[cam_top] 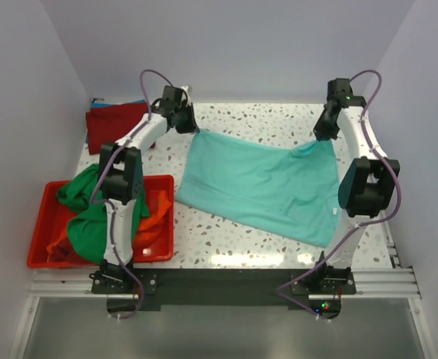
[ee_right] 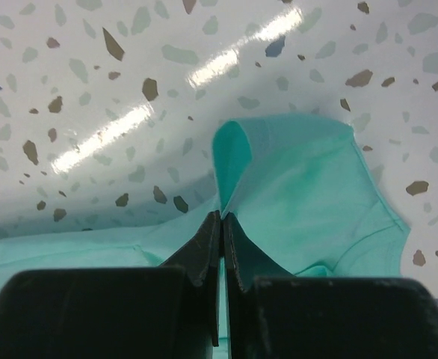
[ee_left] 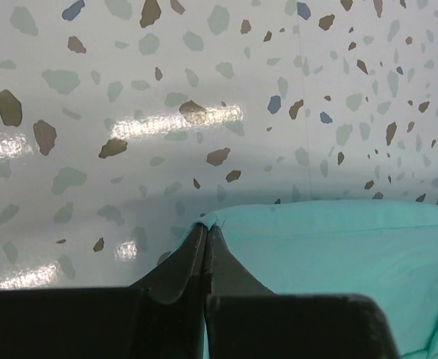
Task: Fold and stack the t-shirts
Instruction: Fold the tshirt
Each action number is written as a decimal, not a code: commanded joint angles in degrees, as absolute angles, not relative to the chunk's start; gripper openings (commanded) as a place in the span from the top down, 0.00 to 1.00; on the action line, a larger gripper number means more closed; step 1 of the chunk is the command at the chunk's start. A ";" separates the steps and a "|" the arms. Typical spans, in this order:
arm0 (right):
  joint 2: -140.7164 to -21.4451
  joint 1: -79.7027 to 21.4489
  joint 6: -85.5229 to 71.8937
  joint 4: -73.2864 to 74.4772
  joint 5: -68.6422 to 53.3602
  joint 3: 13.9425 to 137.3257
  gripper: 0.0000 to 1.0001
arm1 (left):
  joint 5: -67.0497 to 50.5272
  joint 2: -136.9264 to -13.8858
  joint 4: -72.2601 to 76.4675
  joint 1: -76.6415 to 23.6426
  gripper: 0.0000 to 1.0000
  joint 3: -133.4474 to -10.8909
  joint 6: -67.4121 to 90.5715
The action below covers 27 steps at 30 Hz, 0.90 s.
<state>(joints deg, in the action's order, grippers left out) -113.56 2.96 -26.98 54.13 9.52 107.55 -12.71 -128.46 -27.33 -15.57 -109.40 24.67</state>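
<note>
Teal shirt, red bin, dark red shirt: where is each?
teal t-shirt (cam_top: 256, 183), top view, middle of cloth.
red bin (cam_top: 39, 224), top view, left rim.
dark red t-shirt (cam_top: 110, 126), top view, upper face.

Lying spread flat across tabletop (cam_top: 234, 247) ctr: teal tee (cam_top: 256, 183), far corners being pinched up. Sitting folded far-left: dark red tee (cam_top: 114, 123). Lying crumpled in bin (cam_top: 54, 263): green tee (cam_top: 92, 232) w/ orange tee (cam_top: 153, 223).

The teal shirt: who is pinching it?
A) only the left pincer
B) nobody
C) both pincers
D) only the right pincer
C: the left pincer is shut on one edge of the teal shirt, and the right pincer is shut on another.
</note>
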 commanded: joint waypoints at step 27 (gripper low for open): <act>-74.55 2.90 -27.60 59.24 6.33 63.91 1.00 | -10.90 -105.74 -21.45 -14.50 1.00 -78.76 24.69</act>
<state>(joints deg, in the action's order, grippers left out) -78.39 2.94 -27.09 56.40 7.14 66.52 -12.43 -109.01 -21.15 -14.76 -80.44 24.47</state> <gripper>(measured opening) 0.014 0.014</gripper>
